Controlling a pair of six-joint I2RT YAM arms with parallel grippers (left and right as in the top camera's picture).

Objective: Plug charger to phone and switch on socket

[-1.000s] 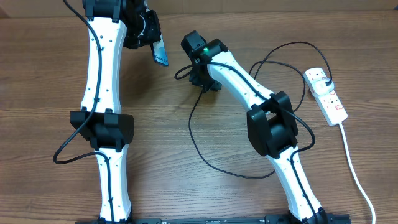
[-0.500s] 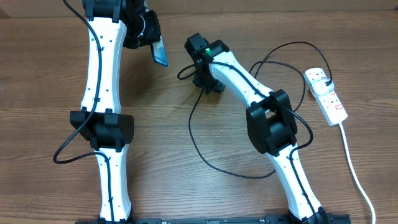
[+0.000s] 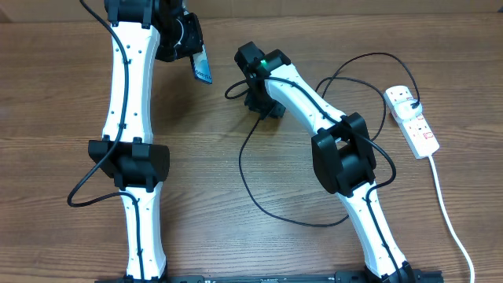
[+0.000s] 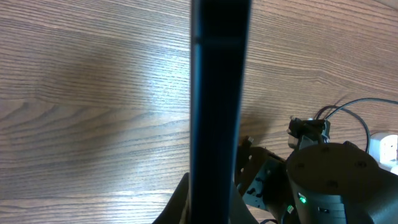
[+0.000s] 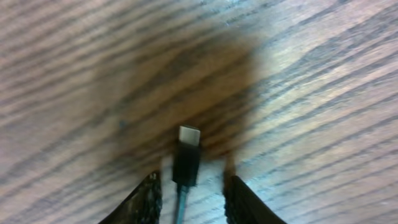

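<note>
My left gripper [image 3: 187, 45] is shut on the phone [image 3: 202, 67] and holds it raised and tilted at the back of the table; in the left wrist view the phone [image 4: 214, 93] shows edge-on as a dark bar rising from the jaws [image 4: 211, 208]. My right gripper [image 3: 262, 102] is low over the table, right of the phone. In the right wrist view its fingers [image 5: 189, 186] stand apart on either side of the charger's black connector tip [image 5: 186, 155], with gaps on both sides. The charger cable [image 3: 244, 157] loops across the table to the socket [image 3: 413, 122] at the far right.
The socket's thick white cord [image 3: 449, 212] runs down the right side toward the front edge. A white plug [image 3: 414, 104] sits in the socket. The charger cable's loops lie around the right arm's elbow [image 3: 342, 161]. The left arm [image 3: 130, 149] stands at the left.
My right gripper has shifted slightly to the right over the charger's tip. The phone in my left gripper has barely moved.
</note>
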